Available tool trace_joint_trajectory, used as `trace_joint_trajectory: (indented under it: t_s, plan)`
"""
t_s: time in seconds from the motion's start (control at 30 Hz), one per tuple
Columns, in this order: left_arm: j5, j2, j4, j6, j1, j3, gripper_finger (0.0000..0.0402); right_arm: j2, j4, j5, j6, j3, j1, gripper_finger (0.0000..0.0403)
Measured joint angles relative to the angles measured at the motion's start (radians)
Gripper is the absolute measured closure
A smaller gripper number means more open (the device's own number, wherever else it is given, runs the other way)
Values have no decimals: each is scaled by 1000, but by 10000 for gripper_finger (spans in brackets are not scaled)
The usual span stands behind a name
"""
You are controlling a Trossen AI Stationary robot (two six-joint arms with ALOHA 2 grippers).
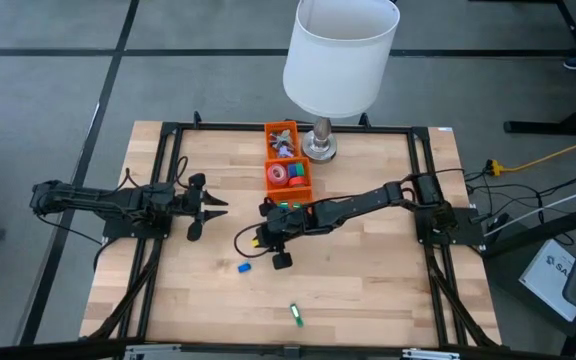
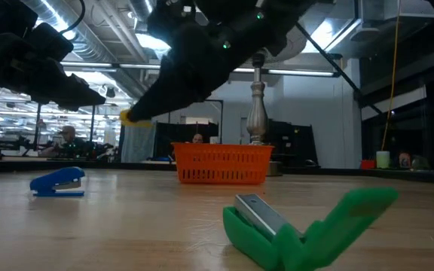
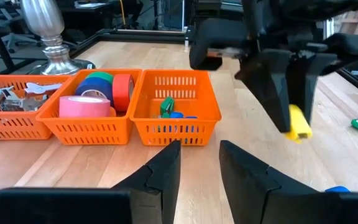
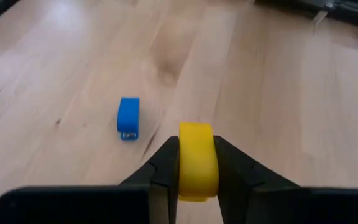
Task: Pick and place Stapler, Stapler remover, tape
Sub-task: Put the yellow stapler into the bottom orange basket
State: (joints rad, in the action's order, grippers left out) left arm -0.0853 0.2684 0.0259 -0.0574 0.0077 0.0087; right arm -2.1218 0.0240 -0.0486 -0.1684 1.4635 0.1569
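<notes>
- Two dark arms reach over a light wooden bench (image 1: 368, 280) with a black frame around its edge.
- The right claw (image 4: 196, 163) is closed on a small yellow stapler (image 4: 197, 158) and holds it above the wood, near the middle of the bench.
- The left claw (image 1: 220, 207) hangs over the left part of the bench, its fingers (image 3: 160, 174) spread apart with nothing between them.
- A blue stapler (image 1: 245, 267) lies on the bare wood, and a green stapler (image 1: 296, 314) lies nearer the front edge, with its lid open.
- At the far side stands a row of orange baskets (image 3: 176, 118); the tape rolls (image 3: 98, 93), pink, blue, green and red, are in the middle one.
- Beside the baskets stands a lamp (image 1: 336, 60) with a white shade and a silver foot.
- The floor around is grey, and cables lie on the right.
- Behind the bench the room is a large hall with ceiling lights and desks, where one person (image 2: 68, 139) sits far away.
</notes>
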Motion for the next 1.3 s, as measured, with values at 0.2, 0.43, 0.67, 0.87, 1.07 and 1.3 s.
trace_joint_trajectory:
  t_s: [0.2,0.43,0.67,0.87,1.07,1.3]
  plan:
    - [0,0,0,0,0,0,293,40,80,11,-2,0,-9,329]
    - [0,0,0,0,0,0,293,108,107,16,23,-64,-17,329]
    - [0,-1,3,0,0,0,294,225,-10,96,105,-233,-17,329]
    - [0,-1,1,0,0,0,292,314,-161,161,170,-385,-17,329]
    - [0,-1,0,0,0,0,294,324,-165,332,237,-440,-17,329]
    - [0,-1,0,0,0,0,292,324,-81,470,349,-441,-42,328]
